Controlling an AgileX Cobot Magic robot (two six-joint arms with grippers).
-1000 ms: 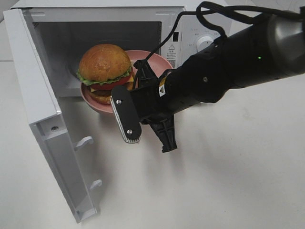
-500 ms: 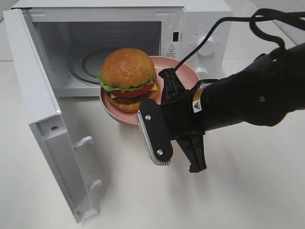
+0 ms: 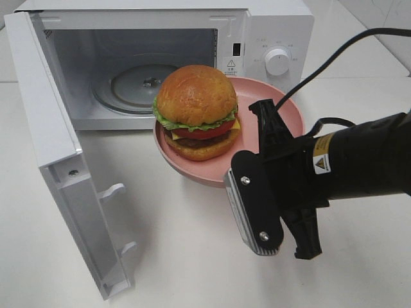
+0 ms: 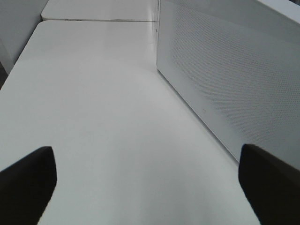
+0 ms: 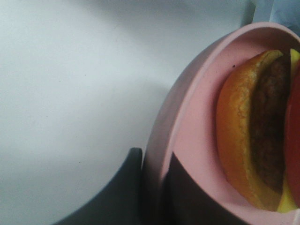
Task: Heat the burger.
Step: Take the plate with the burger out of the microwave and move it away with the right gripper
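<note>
The burger (image 3: 196, 102), with golden bun, lettuce, tomato, cheese and patty, sits on a pink round plate (image 3: 282, 109). The plate is held above the table in front of the open microwave (image 3: 276, 25). My right gripper (image 3: 255, 157) is shut on the plate's near rim. In the right wrist view one finger (image 5: 133, 187) is outside the rim of the plate (image 5: 197, 136) and the other inside, beside the burger's bottom bun (image 5: 239, 140). My left gripper (image 4: 147, 180) is open and empty, and it is out of the exterior high view.
The microwave door (image 3: 51, 147) stands swung open at the left. Its glass turntable (image 3: 135, 83) is bare. The left wrist view shows the outer face of the microwave's open door and white table (image 4: 103, 117).
My right gripper has carried the plate and burger rightwards and towards the front, away from the microwave's opening. The turntable now shows in part.
</note>
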